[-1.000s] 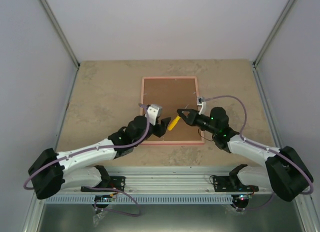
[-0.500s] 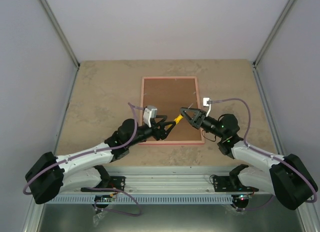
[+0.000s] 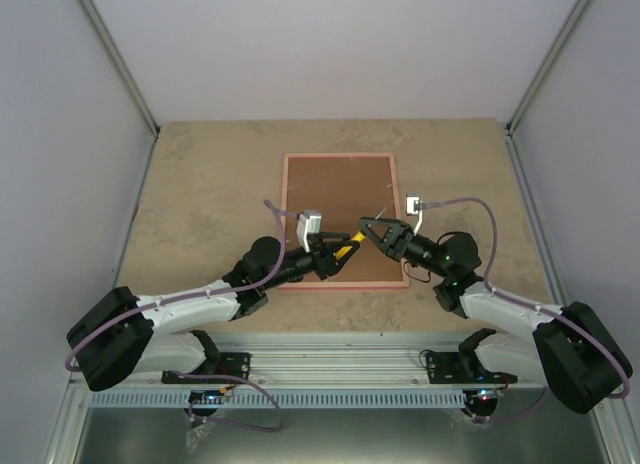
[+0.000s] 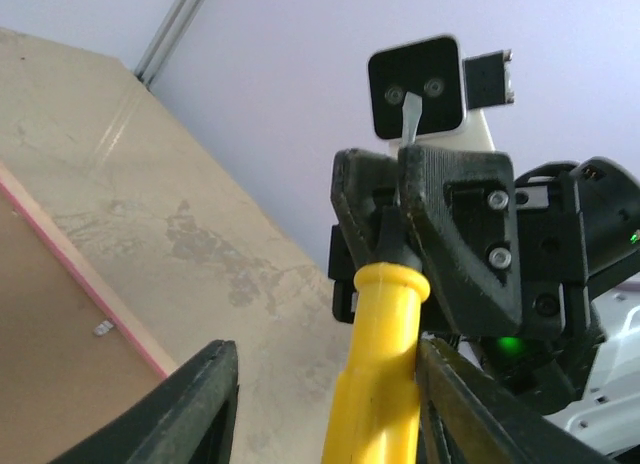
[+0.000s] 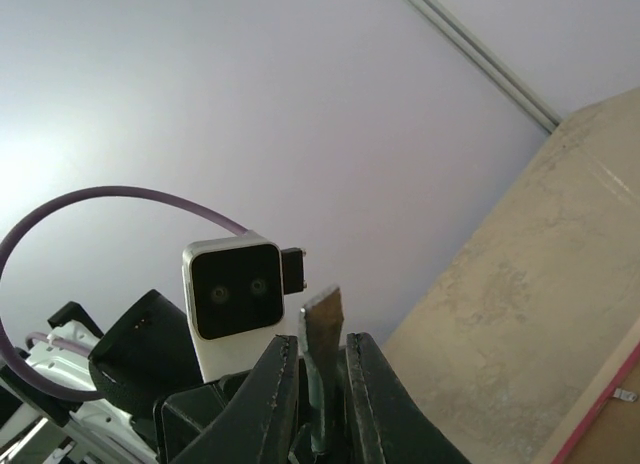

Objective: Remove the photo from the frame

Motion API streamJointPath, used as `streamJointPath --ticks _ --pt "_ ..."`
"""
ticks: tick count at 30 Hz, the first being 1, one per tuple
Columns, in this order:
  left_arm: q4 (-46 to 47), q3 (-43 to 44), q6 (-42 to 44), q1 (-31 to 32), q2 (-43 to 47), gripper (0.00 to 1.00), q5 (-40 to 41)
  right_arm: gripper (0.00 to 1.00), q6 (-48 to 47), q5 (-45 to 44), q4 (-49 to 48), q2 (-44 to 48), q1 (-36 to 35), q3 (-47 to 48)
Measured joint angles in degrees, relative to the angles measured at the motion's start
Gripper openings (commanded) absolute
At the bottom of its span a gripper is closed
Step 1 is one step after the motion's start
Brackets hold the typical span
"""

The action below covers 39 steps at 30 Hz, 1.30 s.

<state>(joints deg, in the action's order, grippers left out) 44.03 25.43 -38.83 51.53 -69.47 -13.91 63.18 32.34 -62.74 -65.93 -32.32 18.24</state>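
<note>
Pink and thin, the frame (image 3: 283,204) lies flat in the middle of the tabletop (image 3: 200,184). Its back faces up, so the brown backing board (image 3: 340,194) is what shows. The photo cannot be seen in any view. A small metal clip (image 4: 103,328) sits on the board just inside the pink edge.

Both arms reach in over the near end of the frame and meet there. Between them is a screwdriver (image 3: 350,246) with a yellow handle.

The right gripper (image 3: 365,231) is squeezed tight on the thin dark neck of the screwdriver. The flat grey tip (image 5: 322,322) pokes out past its fingers.

The left gripper (image 3: 338,254) has its jaws apart around the yellow handle. In the left wrist view the handle rests against one finger (image 4: 470,404). There is a gap between the handle and the other finger (image 4: 200,404), so this gripper is not pinching it.

The two grippers point at each other, tip to tip. From the right wrist view you can see the white camera box (image 5: 235,294) on the left wrist. A purple cable (image 5: 100,209) loops up beside it.
</note>
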Motion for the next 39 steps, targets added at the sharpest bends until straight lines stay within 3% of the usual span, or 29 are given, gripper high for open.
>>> streamJointPath --ticks 5,25,35,39 --pt "2.5 0.0 -1.0 0.0 -0.4 0.35 -0.6 0.01 0.8 -0.1 -1.3 -0.3 -0.5 -0.3" --pt "10.6 -0.1 -4.7 0.0 -4.1 0.35 -3.7 0.0 5.7 -2.8 -9.0 -1.9 -1.3 -3.2" --pt "12.8 -0.3 -5.2 0.0 -4.6 0.07 -5.5 0.01 6.7 -5.1 -9.6 -0.3 -1.3 -4.5" --pt "12.9 -0.3 -5.6 0.0 -4.7 0.06 -5.6 0.0 6.8 -5.6 -9.7 -0.1 -1.3 -4.9"
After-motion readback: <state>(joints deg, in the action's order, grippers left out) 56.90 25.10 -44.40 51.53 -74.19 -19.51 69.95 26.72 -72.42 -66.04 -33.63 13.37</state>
